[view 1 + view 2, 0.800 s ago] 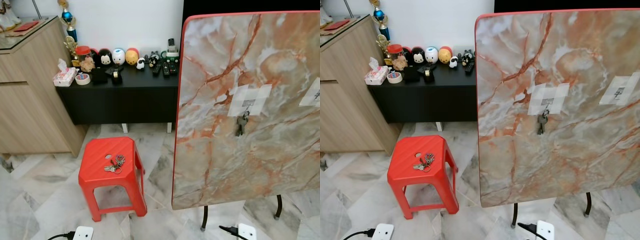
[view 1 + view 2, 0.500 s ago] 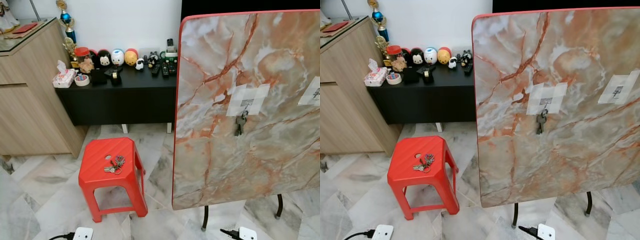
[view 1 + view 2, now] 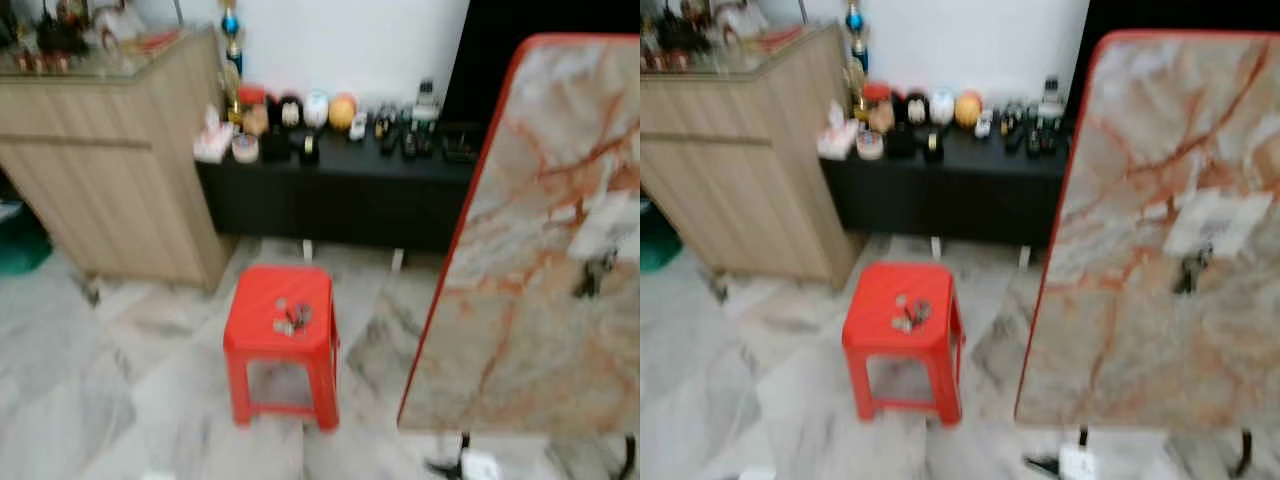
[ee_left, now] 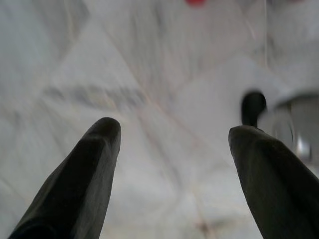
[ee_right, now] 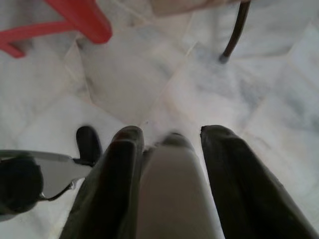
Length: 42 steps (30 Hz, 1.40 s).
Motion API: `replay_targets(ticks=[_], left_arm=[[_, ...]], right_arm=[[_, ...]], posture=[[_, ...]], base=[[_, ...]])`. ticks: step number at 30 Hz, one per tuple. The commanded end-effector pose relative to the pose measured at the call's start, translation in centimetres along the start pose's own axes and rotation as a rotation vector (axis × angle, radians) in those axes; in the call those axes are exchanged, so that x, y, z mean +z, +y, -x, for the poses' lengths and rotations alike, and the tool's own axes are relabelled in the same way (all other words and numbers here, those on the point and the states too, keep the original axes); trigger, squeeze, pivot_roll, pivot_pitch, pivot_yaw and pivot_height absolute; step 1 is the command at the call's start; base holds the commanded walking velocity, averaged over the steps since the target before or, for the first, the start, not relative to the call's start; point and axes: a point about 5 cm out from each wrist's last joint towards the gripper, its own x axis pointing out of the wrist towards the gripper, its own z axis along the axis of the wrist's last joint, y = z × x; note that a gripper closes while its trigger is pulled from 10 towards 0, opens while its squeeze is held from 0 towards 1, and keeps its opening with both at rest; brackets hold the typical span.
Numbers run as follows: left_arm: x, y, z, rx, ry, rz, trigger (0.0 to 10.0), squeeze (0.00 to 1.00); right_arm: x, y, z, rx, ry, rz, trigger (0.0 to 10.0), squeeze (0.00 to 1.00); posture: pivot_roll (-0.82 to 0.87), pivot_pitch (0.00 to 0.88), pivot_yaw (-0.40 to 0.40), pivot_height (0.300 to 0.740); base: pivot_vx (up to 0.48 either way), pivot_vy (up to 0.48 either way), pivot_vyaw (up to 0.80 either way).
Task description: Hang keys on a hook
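Note:
A bunch of keys point(image 3: 290, 316) lies on top of a red plastic stool point(image 3: 281, 340) on the marble floor. To the right stands a marble-patterned board point(image 3: 545, 250) with a red edge. On it a white tape patch point(image 3: 610, 225) carries a hook, and another set of keys point(image 3: 590, 282) hangs there. My left gripper point(image 4: 172, 132) hangs open over the floor, its fingers wide apart. My right gripper point(image 5: 169, 133) also hangs above the floor with its fingers apart. A pale blurred shape shows in the gap, and I cannot tell what it is.
A black low cabinet point(image 3: 340, 195) with figurines and remotes stands against the back wall. A wooden sideboard point(image 3: 110, 160) is at the left. Part of my right arm shows by the board's dark legs. Open floor lies left of the stool.
The whole picture has shifted right and gone blurred: the camera has swung left and pulled back. The stool, its keys and the board hold their places.

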Motion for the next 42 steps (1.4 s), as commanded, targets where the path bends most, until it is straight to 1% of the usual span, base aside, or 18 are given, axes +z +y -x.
replay_targets(ticks=[1,8,15,19,21,24,27,33,35,42], left_arm=[[-0.5,-0.7,0.0,-0.018,0.022,-0.007,10.0,0.0],[-0.5,-0.7,0.0,-0.019,0.02,-0.003,10.0,0.0],[-0.5,-0.6,0.0,-0.014,0.018,0.006,10.0,0.0],[-0.5,-0.6,0.0,-0.011,0.015,0.017,10.0,0.0],[-0.5,-0.6,0.0,-0.009,0.013,0.019,10.0,0.0],[-0.4,-0.6,0.0,-0.009,0.009,0.024,10.0,0.0],[-0.4,-0.6,0.0,-0.009,0.006,0.02,10.0,0.0],[-0.3,-0.8,0.0,-0.02,0.0,0.014,10.0,0.0],[-0.3,-0.8,0.0,-0.021,0.0,0.029,10.0,0.0],[-0.2,-0.9,0.0,-0.03,-0.009,0.04,10.0,0.0]], right_arm=[[-0.6,-1.4,0.2,-0.037,0.018,-0.018,10.0,0.0],[-1.3,-3.4,0.5,-0.053,0.025,-0.015,10.0,0.0],[-1.6,-4.1,0.7,-0.065,0.027,-0.019,10.0,0.0],[-1.5,-3.7,0.6,-0.061,0.025,-0.022,10.0,0.0],[-1.4,-3.0,0.5,-0.056,0.023,-0.022,10.0,0.0],[-1.2,-2.5,0.4,-0.053,0.021,-0.025,10.0,0.0],[-1.1,-2.2,0.3,-0.05,0.017,-0.033,10.0,0.0],[-0.2,-1.2,0.1,-0.038,0.0,-0.038,10.0,0.0],[0.1,-1.0,0.1,-0.036,-0.005,-0.041,10.0,0.0],[0.6,-0.8,0.0,-0.031,-0.016,-0.049,10.0,0.0]], posture=[[0.0,0.0,0.018,0.74],[0.0,0.0,0.017,0.74],[0.01,0.0,0.014,0.74],[0.01,0.0,0.013,0.74],[0.02,0.0,0.009,0.74],[0.02,0.0,0.008,0.74],[0.02,0.0,0.01,0.74],[0.02,0.0,0.008,0.74],[0.02,0.0,0.007,0.74],[0.02,0.0,0.007,0.74]], base=[[0.0,0.48,0.0],[0.0,0.48,0.0],[0.0,0.48,0.0],[0.0,0.48,0.0],[0.0,0.48,0.0],[0.0,0.342,0.0],[0.0,0.0,0.0],[0.0,0.0,0.0],[0.0,0.0,0.0],[0.0,0.0,0.0]])
